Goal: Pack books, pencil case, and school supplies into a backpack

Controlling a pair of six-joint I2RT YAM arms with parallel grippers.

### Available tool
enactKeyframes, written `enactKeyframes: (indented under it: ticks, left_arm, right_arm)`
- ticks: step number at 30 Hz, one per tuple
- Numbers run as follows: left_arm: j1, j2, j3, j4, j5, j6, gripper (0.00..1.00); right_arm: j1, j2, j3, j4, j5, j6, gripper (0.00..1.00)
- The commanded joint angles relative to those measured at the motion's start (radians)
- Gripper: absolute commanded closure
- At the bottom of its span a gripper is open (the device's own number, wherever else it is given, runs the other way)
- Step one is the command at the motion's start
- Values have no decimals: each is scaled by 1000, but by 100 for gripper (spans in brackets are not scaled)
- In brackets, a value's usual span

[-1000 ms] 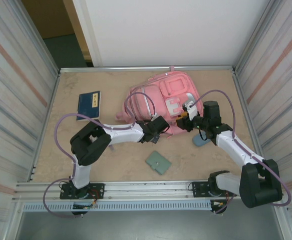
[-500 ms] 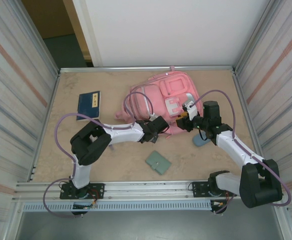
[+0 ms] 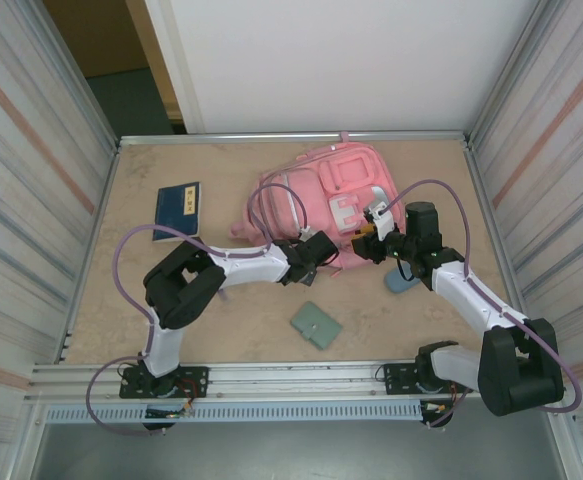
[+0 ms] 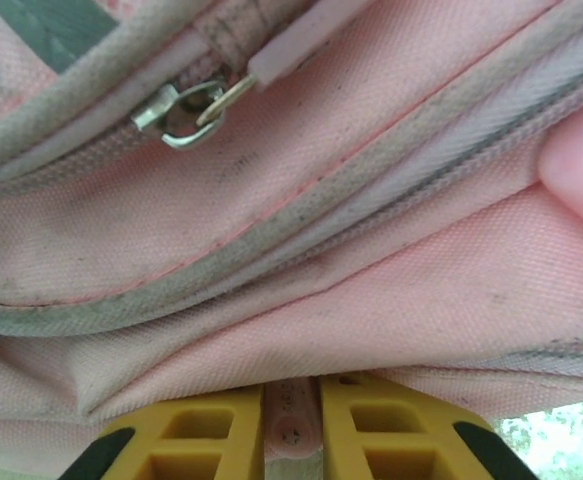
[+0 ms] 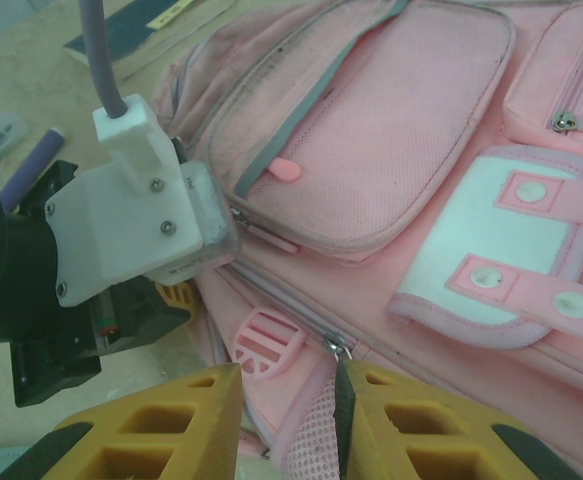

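On the tan tabletop the backpack lies toward the far edge's middle, the right gripper hanging empty and part open above it, while the left gripper clamps a pink pull tab, likely to unzip it.

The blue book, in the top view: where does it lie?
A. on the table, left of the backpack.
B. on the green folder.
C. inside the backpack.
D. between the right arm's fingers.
A: the blue book lies flat on the table, apart from the pink backpack and to its left.
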Motion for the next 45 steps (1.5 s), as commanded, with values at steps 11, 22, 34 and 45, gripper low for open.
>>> enactKeyframes:
  ticks: [11,22,34,45]
  left_arm:
    - [84,-168,-61,71,355,6,100]
    - [223,-258,-181,256,867,-233,100]
    - [269,-291,-220,257,1041,-325,100]
    - [270,-311,-261,311,1046,-361,100]
  right_arm:
    - [49,-11,75,-35,132,409,64]
    - [180,20,55,-152,303,984,56]
    - [393,232,131,-235,306,1136,51]
    - [461,256,51,-15,367,1788,39]
